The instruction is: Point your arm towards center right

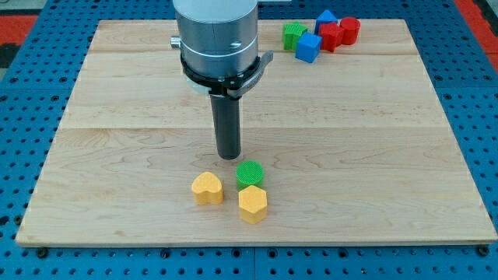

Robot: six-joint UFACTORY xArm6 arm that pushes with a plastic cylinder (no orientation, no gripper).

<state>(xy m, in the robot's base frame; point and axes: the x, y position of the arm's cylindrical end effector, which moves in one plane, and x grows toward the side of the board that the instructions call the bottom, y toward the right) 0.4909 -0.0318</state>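
Observation:
My tip (229, 156) rests on the wooden board (366, 140) just left of its centre. Right below it, slightly to the view's right, lies a green round block (250, 173). A yellow hexagon block (253, 204) touches the green one from below. A yellow heart block (207, 187) lies to their left. The rod hangs from a wide grey arm body (217, 35) at the view's top.
A cluster sits at the view's top right: a green block (294, 34), a blue cube (308, 47), a blue block (326, 19), a red block (331, 36) and a red cylinder (349, 29). A blue pegboard (31, 140) surrounds the board.

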